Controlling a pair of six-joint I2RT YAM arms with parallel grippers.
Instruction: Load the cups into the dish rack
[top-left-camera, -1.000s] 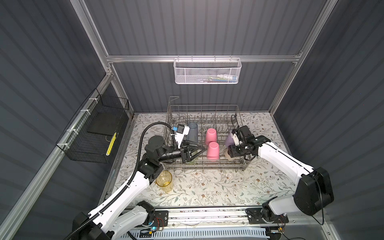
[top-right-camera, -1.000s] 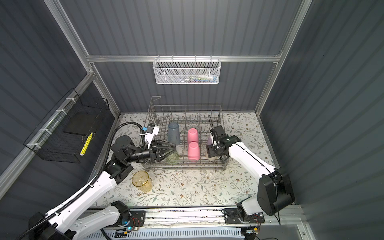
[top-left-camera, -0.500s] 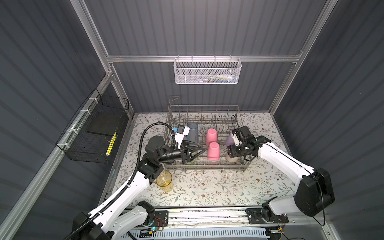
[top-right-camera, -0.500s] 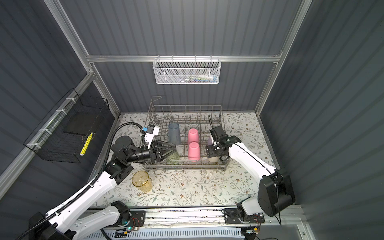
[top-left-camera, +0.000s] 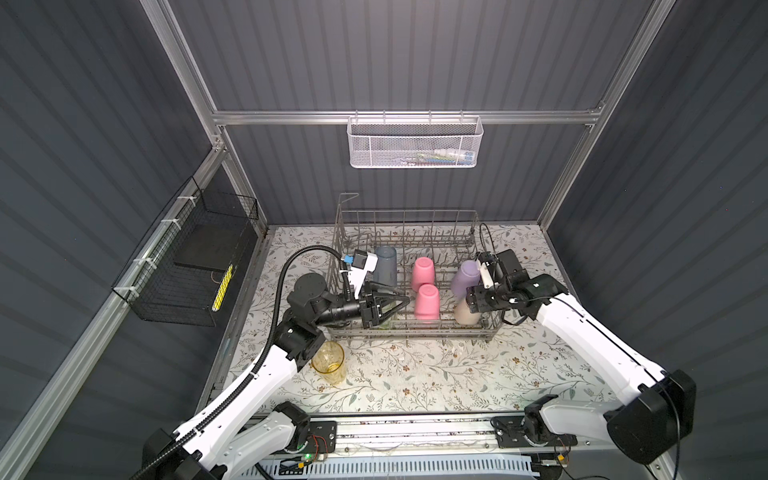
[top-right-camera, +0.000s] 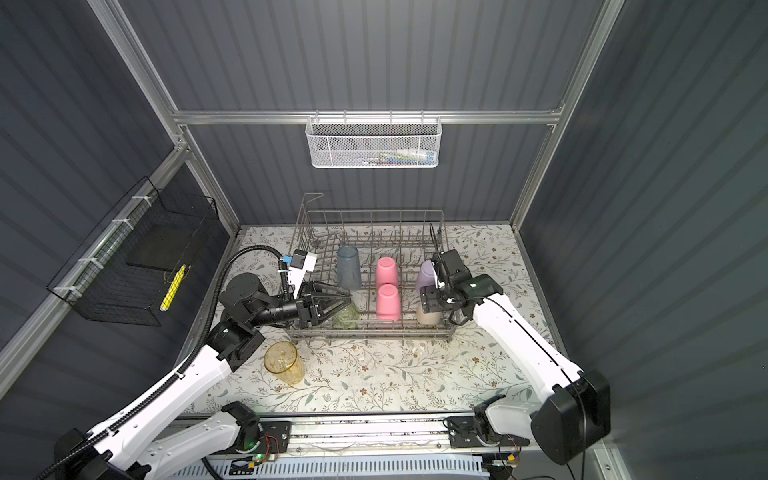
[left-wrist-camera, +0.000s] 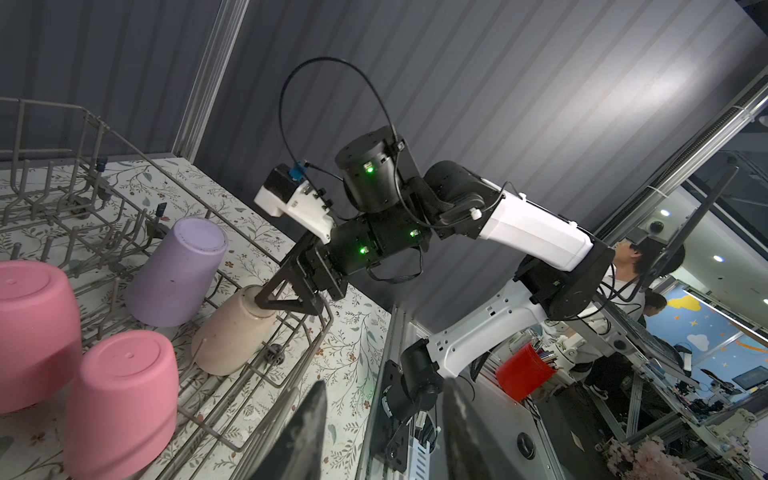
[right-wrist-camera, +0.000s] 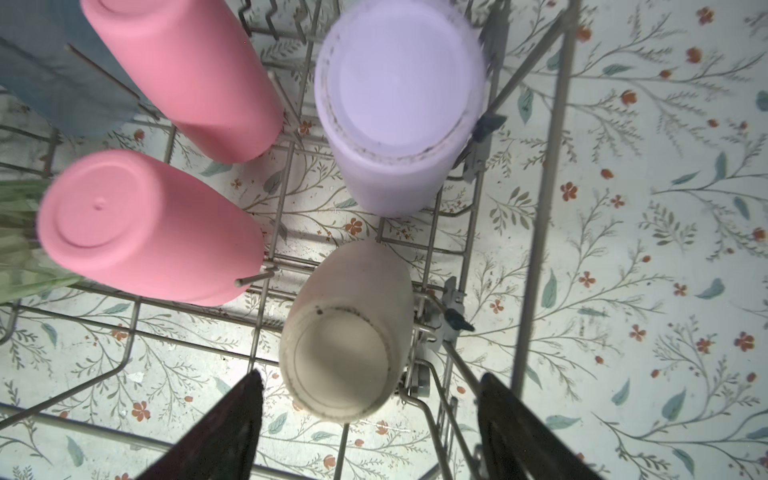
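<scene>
At the rear of the floral surface (top-left-camera: 415, 374), the dish rack (top-left-camera: 440, 249) holds six cups:

- blue-grey cup (top-left-camera: 385, 266), rear left
- rear pink cup (top-left-camera: 423, 272) and front pink cup (top-left-camera: 427, 303), centre, bases up
- lavender cup (top-left-camera: 466, 276) and beige cup (right-wrist-camera: 345, 332), right side, bases up
- green cup (top-right-camera: 347, 316), front left

The yellow cup (top-left-camera: 329, 366) stands mouth-up on the surface outside the rack, beside the left arm.

The right gripper (right-wrist-camera: 370, 380) has its fingers spread, straddling the beige cup's base with a gap on each side.

The left gripper (top-right-camera: 347, 300) reaches level over the rack just beside the green cup. Its fingers are apart, with nothing between them.
</scene>
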